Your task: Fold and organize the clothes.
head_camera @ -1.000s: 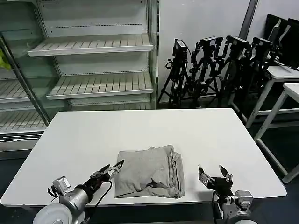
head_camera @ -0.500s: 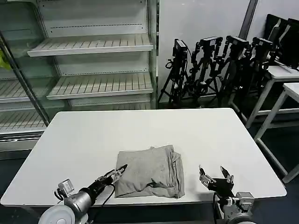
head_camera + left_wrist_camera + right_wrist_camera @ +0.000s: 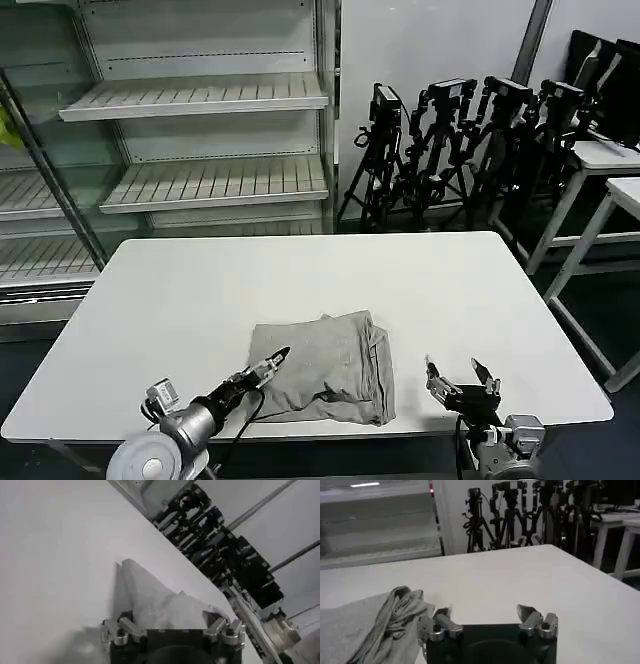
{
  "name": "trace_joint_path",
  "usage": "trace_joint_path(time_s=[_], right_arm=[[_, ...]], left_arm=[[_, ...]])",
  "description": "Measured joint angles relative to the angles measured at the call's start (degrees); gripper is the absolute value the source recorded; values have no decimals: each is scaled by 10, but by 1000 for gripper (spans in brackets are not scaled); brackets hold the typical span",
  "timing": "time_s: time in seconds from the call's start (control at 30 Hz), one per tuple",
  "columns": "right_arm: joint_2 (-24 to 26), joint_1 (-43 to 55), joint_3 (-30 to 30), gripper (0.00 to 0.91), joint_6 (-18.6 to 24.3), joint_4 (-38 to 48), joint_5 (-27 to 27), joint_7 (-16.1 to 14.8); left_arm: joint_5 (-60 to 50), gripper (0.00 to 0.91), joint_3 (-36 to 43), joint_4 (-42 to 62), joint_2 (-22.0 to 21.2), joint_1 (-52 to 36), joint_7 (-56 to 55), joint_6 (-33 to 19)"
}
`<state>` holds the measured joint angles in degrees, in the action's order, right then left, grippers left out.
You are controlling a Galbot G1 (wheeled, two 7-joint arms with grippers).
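Left pincer [image 3: 277, 360] laid on folded grey shirt [image 3: 330, 370], fingers open, how far and whether closing unclear, right pincer [image 3: 459, 377] spread apart over white desk [image 3: 430, 280], shirt's near-left corner covered.

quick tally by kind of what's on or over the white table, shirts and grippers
light grey folded cotton shirt: 1
robot grippers: 2 (left gripper at the shirt's near left edge, right gripper open over the white table beside it)
total: 3
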<state>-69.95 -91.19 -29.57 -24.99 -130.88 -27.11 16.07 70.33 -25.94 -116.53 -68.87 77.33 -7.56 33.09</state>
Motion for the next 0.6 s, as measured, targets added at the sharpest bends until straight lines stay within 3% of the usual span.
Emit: trace_joint_path(time_s=[0.6], right_arm=[[-6, -1, -2, 907, -1, -7, 1, 1]], left_arm=[[10, 20, -9, 0, -10, -3, 0, 0]])
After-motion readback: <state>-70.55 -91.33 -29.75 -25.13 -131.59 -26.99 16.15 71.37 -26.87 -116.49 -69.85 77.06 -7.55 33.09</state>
